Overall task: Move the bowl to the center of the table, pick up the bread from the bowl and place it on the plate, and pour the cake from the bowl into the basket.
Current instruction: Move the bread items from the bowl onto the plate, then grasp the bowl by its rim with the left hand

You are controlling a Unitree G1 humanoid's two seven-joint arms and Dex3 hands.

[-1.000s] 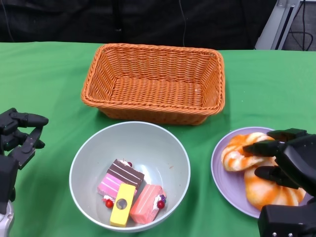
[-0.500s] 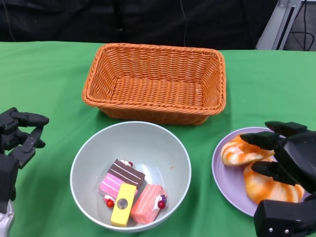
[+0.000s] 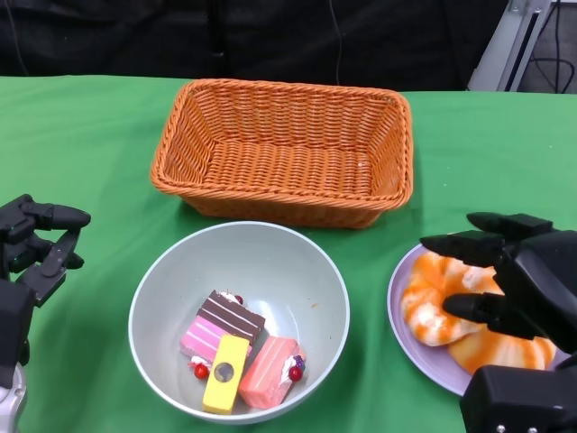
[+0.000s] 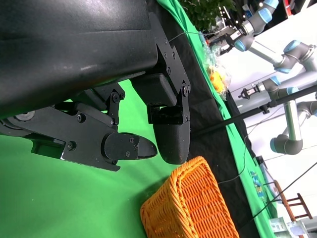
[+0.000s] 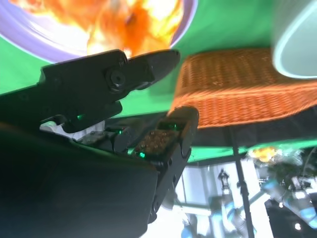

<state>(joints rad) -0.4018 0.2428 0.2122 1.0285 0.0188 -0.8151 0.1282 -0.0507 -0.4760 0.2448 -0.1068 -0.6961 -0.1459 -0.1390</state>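
The basket (image 3: 282, 149) sits at 12 o'clock, the bowl (image 3: 297, 271) of cake (image 3: 236, 354) at 6, the plate (image 3: 401, 317) with the bread (image 3: 437, 307) at 4. Right hand (image 3: 514, 280) hovers spread over the bread, empty; left hand (image 3: 36, 248) at 8, fingers nearly shut.

I worked in robotics lab. Beyond my green-clothed table (image 3: 81, 126), other robot arms (image 4: 277, 47) with blue joints stood on stands. Black curtain (image 3: 270, 36) hung behind table; metal frame (image 3: 505, 41) and cables showed at corner. Bright open hall beyond.
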